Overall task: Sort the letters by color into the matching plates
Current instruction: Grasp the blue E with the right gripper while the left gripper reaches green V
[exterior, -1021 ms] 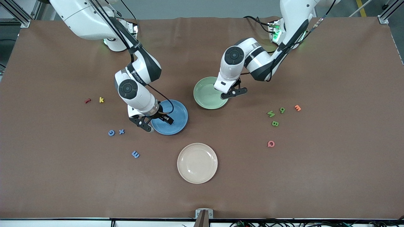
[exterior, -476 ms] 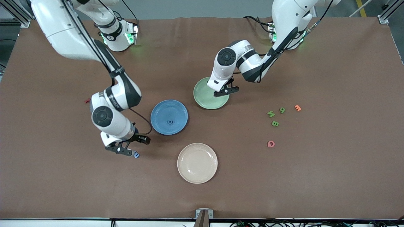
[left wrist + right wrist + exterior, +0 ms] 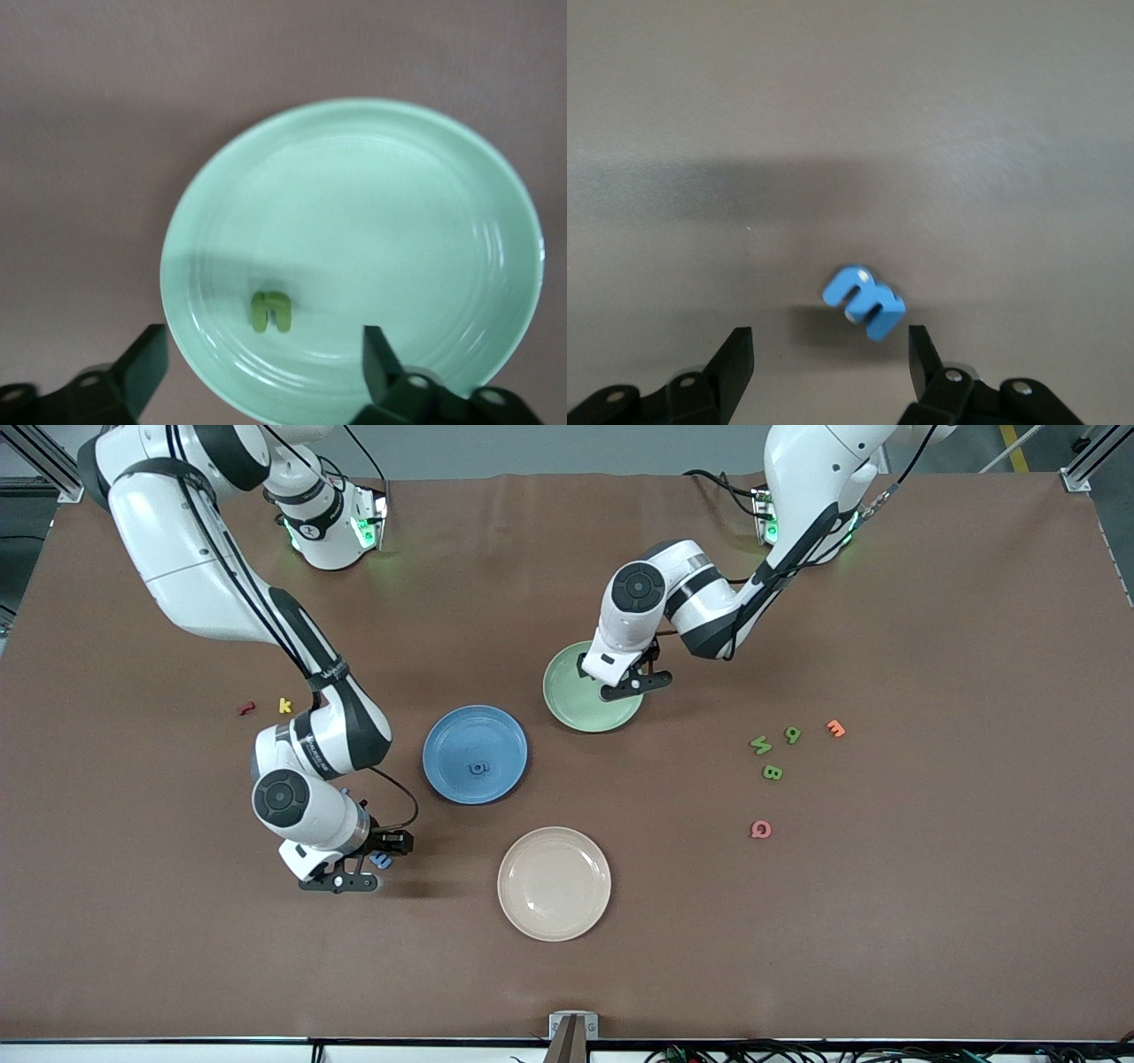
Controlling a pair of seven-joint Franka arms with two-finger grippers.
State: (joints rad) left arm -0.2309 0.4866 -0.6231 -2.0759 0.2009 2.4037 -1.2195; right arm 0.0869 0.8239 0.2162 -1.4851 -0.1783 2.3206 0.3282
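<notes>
Front view. My right end effector [image 3: 354, 872] is low over the tabletop [image 3: 930, 921], toward the right arm's end, nearer the camera than the blue plate [image 3: 475, 755]. A blue letter [image 3: 382, 859] peeks out just beside it. One blue letter already in the blue plate [image 3: 478, 767] lies near the plate's middle. My left end effector [image 3: 631, 682] hangs over the green plate [image 3: 585, 688], on the side toward the left arm's end. Three green letters [image 3: 772, 751] lie grouped on the tabletop toward the left arm's end, well apart from their plate, with an orange letter [image 3: 834, 728] and a pink letter [image 3: 760, 829] close by. A red letter [image 3: 246, 708] and a yellow letter [image 3: 284, 705] lie toward the right arm's end. The cream plate [image 3: 554, 883] sits nearest the camera, nothing in it.

Left wrist view. My fingers [image 3: 142, 363] stand wide apart, holding nothing. Under them a green letter in the plate [image 3: 272, 311] lies flat on the plate floor, about halfway out to the rim. It looks dropped there to match the colour; my job here seems done.

Right wrist view. My fingers [image 3: 735, 363] are spread wide, gripping nothing. The blue letter lies tilted on the bare tabletop, between the two fingers but closer to one of them, and not yet touched. I judge I am lined up to straddle it; a small shift to centre it, then down and close.
</notes>
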